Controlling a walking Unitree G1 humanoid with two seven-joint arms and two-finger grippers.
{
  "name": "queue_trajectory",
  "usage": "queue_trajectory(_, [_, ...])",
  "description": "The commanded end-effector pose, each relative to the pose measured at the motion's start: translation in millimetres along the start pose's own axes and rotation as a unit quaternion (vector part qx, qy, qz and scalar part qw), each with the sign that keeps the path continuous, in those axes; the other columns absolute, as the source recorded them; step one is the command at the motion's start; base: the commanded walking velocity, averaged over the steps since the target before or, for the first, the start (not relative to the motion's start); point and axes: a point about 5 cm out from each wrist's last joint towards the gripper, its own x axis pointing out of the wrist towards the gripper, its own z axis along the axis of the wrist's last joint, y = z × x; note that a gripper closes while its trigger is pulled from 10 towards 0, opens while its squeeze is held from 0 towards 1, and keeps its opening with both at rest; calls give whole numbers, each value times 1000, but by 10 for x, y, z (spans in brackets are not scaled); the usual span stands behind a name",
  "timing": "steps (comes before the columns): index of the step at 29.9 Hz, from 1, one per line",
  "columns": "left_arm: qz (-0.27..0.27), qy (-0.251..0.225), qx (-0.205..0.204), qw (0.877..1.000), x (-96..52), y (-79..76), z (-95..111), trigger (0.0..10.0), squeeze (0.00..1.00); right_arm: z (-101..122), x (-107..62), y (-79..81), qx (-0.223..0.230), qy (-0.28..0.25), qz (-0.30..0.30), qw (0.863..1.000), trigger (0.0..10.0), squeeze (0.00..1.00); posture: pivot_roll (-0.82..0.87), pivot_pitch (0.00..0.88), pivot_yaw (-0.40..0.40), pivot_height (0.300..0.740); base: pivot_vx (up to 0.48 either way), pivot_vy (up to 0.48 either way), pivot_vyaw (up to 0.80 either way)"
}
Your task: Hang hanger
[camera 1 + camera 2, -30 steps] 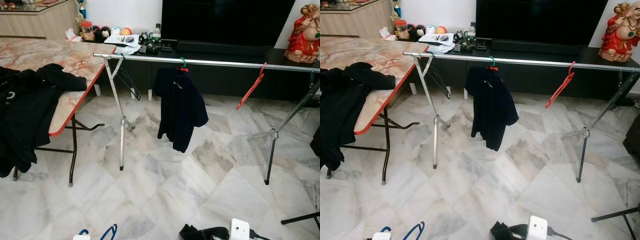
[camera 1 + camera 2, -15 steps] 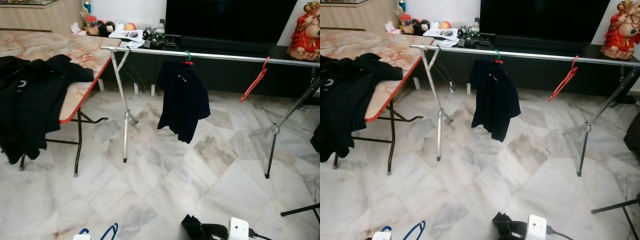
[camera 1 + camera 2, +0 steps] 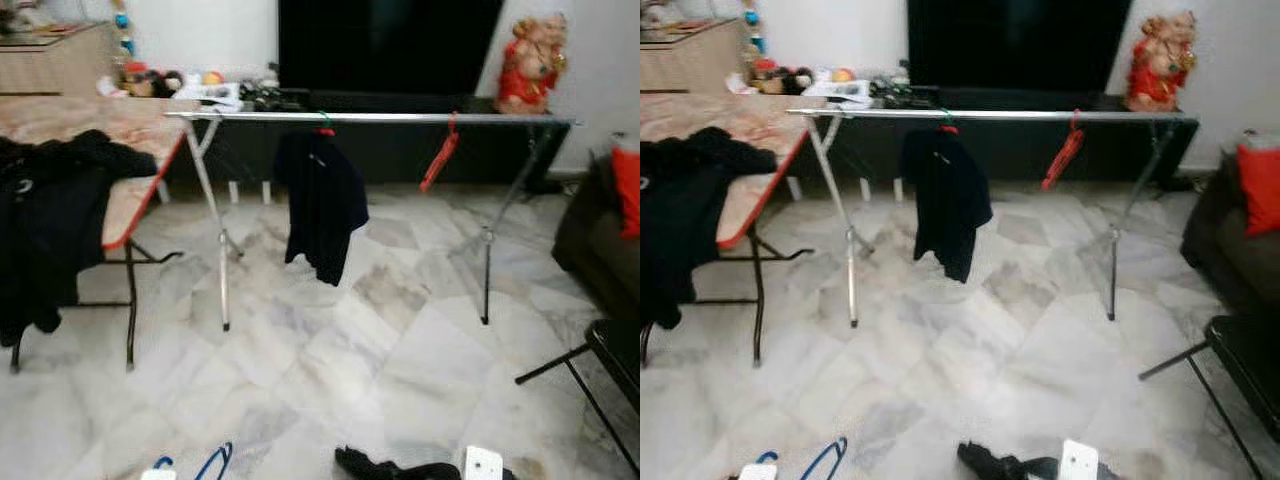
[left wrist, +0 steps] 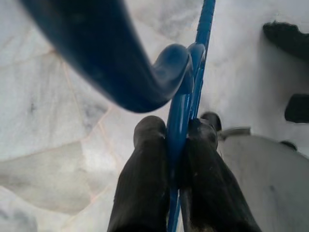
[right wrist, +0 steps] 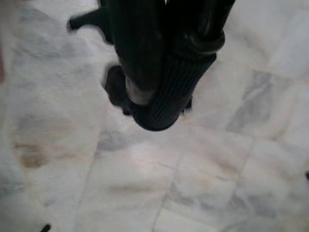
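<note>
Marble floor (image 3: 330, 350) — rack (image 3: 370, 118), clothes-laden table (image 3: 130, 190)

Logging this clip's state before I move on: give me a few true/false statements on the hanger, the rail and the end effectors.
1. The left end effector is shut on the blue hanger. True.
2. The blue hanger already hangs on the drying rail. False: it is held low over the marble floor.
3. A dark shirt hangs from the rail. True.
4. The red hanger lies on the table. False: it hangs from the rail.
</note>
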Motion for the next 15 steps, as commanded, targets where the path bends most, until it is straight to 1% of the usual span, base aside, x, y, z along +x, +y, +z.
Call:
queue_trajectory(1, [5,-11,-5,1000,-9,46,4,10000,0,39,7,8,7,-10,-2,1000,10000,0,100,17,14,740,0,0,0])
queue_trajectory(15, [1,-17,-6,1000,-10,49,20,10000,0,85,19,31,10,-16,0,1000,10000,0,105,26,14,740,0,0,0])
